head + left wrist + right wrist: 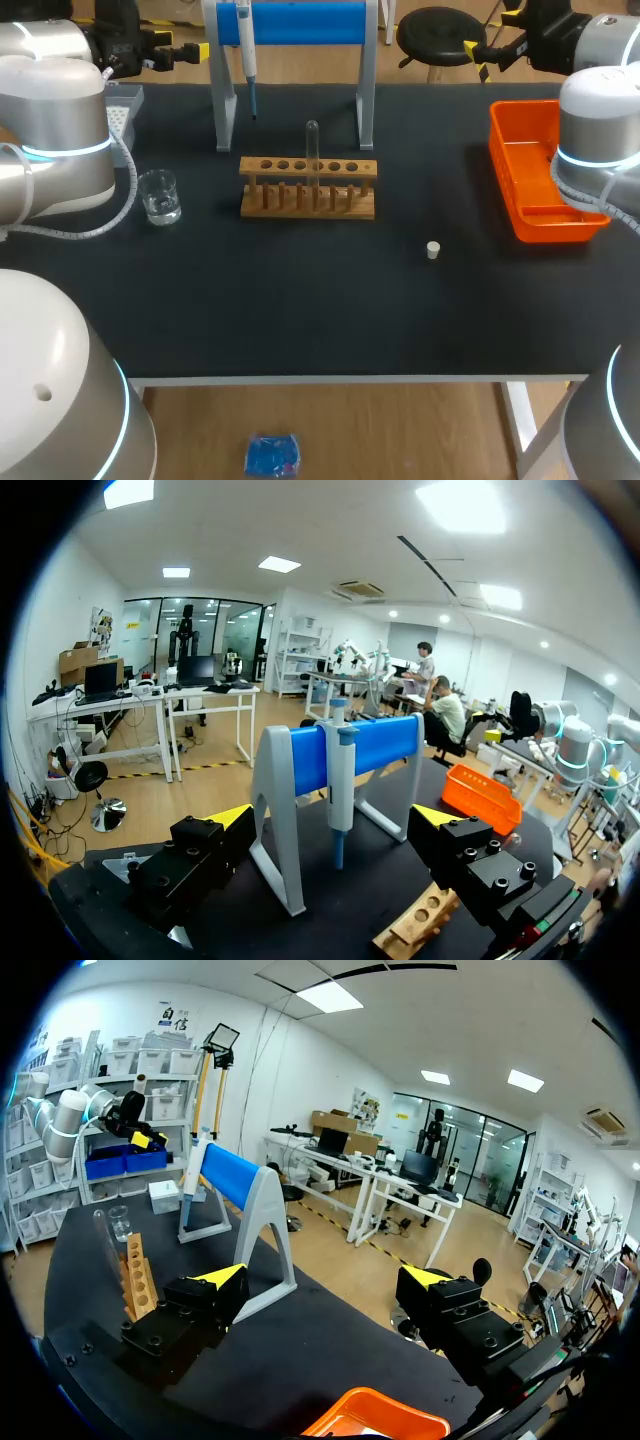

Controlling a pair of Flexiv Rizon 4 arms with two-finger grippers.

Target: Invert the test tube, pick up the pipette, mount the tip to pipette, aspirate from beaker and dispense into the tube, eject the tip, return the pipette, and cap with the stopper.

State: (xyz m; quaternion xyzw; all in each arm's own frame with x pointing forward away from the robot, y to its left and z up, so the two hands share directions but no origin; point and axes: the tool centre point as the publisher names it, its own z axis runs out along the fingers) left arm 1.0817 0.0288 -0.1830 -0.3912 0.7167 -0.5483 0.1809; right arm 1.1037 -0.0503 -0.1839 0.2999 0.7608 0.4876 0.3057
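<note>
Head view: clear glass test tube vertical in slotted wooden rack; left gripper and right gripper both released, empty.

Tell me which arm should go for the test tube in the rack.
Left, probably, by a small margin. The test tube stands in the wooden rack, which lies just beside the open left end effector in its wrist view. The right end effector sits farther off, near the orange tray.

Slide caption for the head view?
Test tube upright in the wooden rack, pipette hung on its stand, beaker, loose stopper and orange bin on the table.
</note>
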